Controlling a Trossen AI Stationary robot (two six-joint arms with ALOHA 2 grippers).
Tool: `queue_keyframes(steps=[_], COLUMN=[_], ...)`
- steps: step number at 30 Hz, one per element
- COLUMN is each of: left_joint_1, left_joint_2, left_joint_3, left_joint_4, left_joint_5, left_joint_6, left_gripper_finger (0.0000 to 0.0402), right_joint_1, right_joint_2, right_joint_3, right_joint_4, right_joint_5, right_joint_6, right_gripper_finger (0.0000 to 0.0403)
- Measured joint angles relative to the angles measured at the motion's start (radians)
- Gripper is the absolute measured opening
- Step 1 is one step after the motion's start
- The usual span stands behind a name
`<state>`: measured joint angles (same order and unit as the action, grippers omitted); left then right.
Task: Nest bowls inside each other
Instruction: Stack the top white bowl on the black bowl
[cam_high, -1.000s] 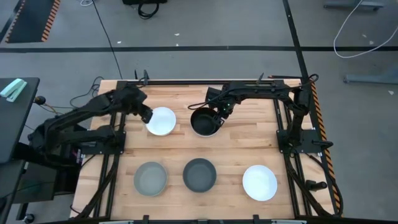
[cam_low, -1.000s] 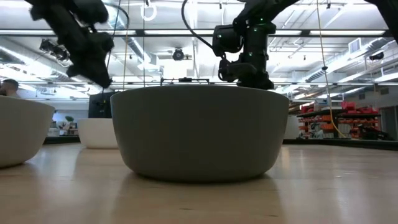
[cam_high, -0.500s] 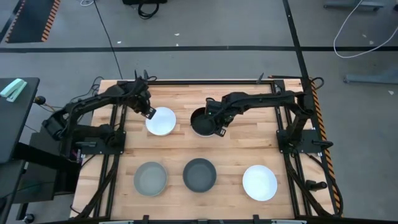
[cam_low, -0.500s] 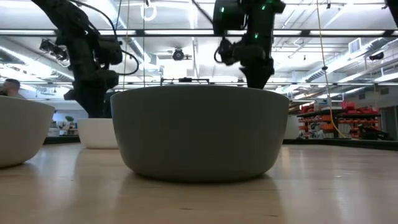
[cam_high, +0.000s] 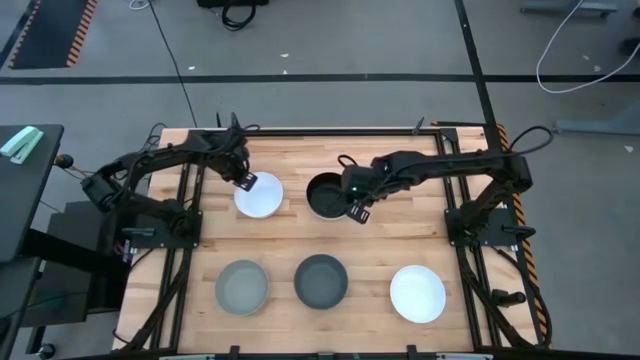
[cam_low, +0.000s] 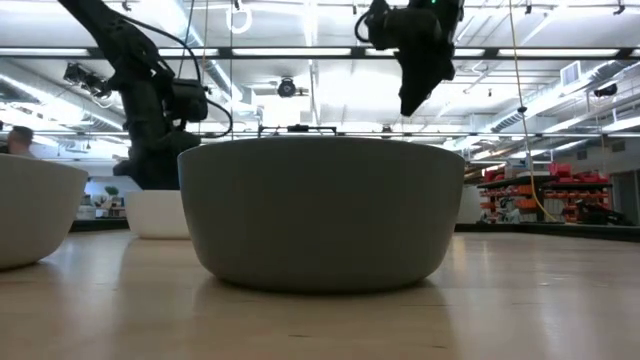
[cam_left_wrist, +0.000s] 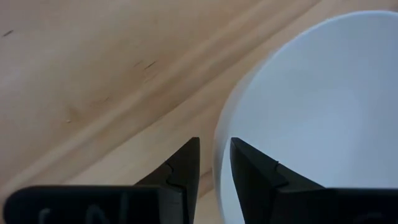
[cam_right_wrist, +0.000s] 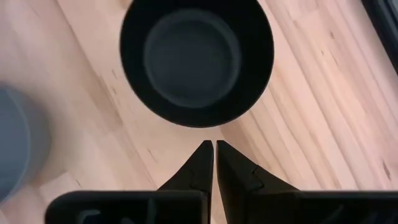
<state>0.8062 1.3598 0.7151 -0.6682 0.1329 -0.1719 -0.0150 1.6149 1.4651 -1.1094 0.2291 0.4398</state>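
At table's far side: left fingers (cam_left_wrist: 214, 163) straddle white bowl (cam_high: 259, 196) rim; right fingers (cam_right_wrist: 214, 163) nearly closed, empty.

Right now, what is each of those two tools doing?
Left tool: slightly open, straddling the white bowl's rim.
Right tool: shut, empty, beside the black bowl.

Five bowls, all upright and apart on the wooden table. Far row: white bowl (cam_high: 259, 195), left; black bowl (cam_high: 327, 196), right, its flat inner floor visible. Near row, left to right: light grey bowl (cam_high: 242, 286), dark grey bowl (cam_high: 321, 280), second white bowl (cam_high: 417, 293). None is nested. In the low view the dark grey bowl fills the foreground.
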Motion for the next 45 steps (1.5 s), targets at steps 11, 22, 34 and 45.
queue_keyframes(steps=[11,22,34,45], left_joint_1=[0.0,0.003,-0.068,-0.235], left_joint_2=[0.055,0.054,0.054,0.053], left_joint_3=[0.0,0.0,0.152,0.411], left_joint_4=[0.057,0.076,-0.061,-0.161], left_joint_5=[0.003,0.002,0.011,-0.012], left_joint_6=[-0.004,-0.004,0.001,-0.038], left_gripper_finger=[0.0074,0.0014,0.0009,0.0009], right_joint_1=[0.083,0.138,0.224,0.306], right_joint_2=[-0.067,-0.083,-0.083,-0.083], right_joint_3=[0.0,0.0,0.0,0.0], right_joint_4=[0.009,0.029,0.032,0.031], right_joint_5=[0.043,0.072,0.19,0.219], right_joint_6=[-0.005,-0.005,-0.017,0.012], right_gripper_finger=[0.0028,0.0028,0.0026,0.0019])
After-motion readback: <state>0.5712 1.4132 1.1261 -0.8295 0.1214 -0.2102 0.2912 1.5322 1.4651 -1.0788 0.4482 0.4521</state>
